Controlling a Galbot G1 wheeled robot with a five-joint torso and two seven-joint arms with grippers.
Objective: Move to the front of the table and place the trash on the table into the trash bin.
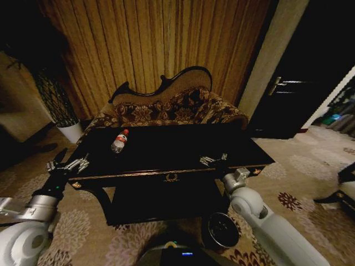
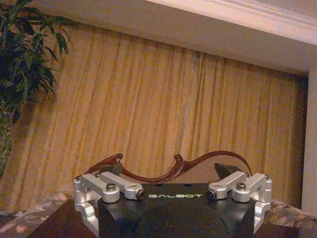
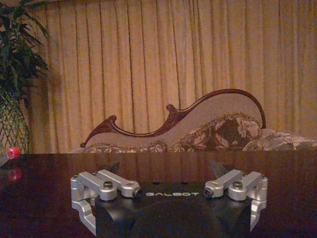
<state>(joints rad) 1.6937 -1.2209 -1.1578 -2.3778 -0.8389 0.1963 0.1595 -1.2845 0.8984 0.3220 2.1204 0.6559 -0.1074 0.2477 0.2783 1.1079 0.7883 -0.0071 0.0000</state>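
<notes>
Facing the black bench head-on, you see its gold-trimmed front edge just ahead of the robot, with the sofa behind it and curtains beyond.

Trash: one bottle with a red cap lies on the bench top, toward the robot's left and nearer the far edge. In the right wrist view its red cap shows at the bench's far side.

Bin: the bin stands on the carpet in front of the bench, beside the right arm and below the bench's front right part.

Left pincer: it hovers at the bench's left front corner, just outside the edge. Its fingers are spread apart, holding nothing.

Right pincer: it hovers over the bench's front edge, right of centre. Its fingers are also spread, holding nothing. It is well apart from the bottle.

A potted plant stands left of the sofa.
</notes>
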